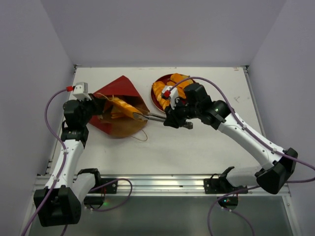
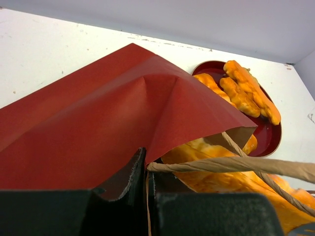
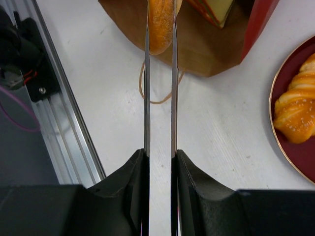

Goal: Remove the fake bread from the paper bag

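Note:
The dark red paper bag [image 1: 115, 91] lies on its side at the left, its brown mouth facing right. My left gripper [image 1: 96, 105] is shut on the bag's upper edge [image 2: 98, 123], next to a cord handle [image 2: 236, 164]. My right gripper [image 1: 170, 118] is shut on metal tongs [image 3: 147, 98]. The tong tips pinch a long orange bun [image 3: 161, 24] at the bag's mouth. More fake bread [image 1: 120, 105] lies inside the bag, including a yellow wedge [image 3: 216, 7]. Several breads [image 1: 162, 88] lie on the round dark red plate [image 1: 153, 101].
The plate [image 2: 268, 137] sits just right of the bag's mouth, also in the right wrist view [image 3: 295, 157]. A loose cord handle [image 3: 157, 93] loops onto the white table in front of the bag. An aluminium rail [image 1: 162, 184] runs along the near edge.

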`<state>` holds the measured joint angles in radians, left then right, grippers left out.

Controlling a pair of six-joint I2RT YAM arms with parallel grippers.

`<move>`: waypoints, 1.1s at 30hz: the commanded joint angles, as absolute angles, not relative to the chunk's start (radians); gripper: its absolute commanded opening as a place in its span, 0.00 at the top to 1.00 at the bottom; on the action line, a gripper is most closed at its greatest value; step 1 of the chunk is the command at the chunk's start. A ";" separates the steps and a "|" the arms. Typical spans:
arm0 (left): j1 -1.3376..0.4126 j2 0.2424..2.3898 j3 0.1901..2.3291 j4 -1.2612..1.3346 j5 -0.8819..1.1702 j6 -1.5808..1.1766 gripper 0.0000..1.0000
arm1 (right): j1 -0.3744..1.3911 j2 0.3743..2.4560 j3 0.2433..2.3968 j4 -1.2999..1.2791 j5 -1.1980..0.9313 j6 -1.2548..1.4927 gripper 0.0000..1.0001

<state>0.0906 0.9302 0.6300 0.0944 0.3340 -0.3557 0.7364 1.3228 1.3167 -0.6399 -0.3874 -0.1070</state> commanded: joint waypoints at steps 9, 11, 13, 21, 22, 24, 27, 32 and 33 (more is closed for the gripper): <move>0.103 0.999 0.696 0.095 0.265 -0.364 0.91 | 0.648 1.094 1.253 -0.897 -0.517 -0.457 1.00; 0.103 1.017 0.712 0.094 0.262 -0.364 0.91 | 0.624 1.052 1.244 -0.931 -0.518 -0.489 1.00; 0.104 1.029 0.718 0.095 0.261 -0.364 0.91 | 0.592 1.014 1.232 -0.945 -0.517 -0.502 1.00; 0.104 1.025 0.696 0.092 0.236 -0.348 0.91 | 0.473 0.911 1.233 -0.963 -0.485 -0.469 1.00; 0.106 1.020 0.690 0.092 0.235 -0.345 0.91 | 0.462 0.904 1.239 -0.965 -0.482 -0.462 1.00; 0.104 1.017 0.684 0.092 0.233 -0.344 0.91 | 0.437 0.890 1.262 -0.966 -0.483 -0.453 1.00; 0.103 1.019 0.673 0.094 0.242 -0.342 0.91 | 0.408 0.890 1.308 -0.963 -0.477 -0.422 1.00; 0.104 1.005 0.667 0.092 0.255 -0.337 0.91 | 0.370 0.923 1.348 -0.896 -0.340 -0.342 1.00; 0.104 1.003 0.663 0.092 0.258 -0.336 0.91 | 0.364 0.931 1.342 -0.878 -0.312 -0.309 1.00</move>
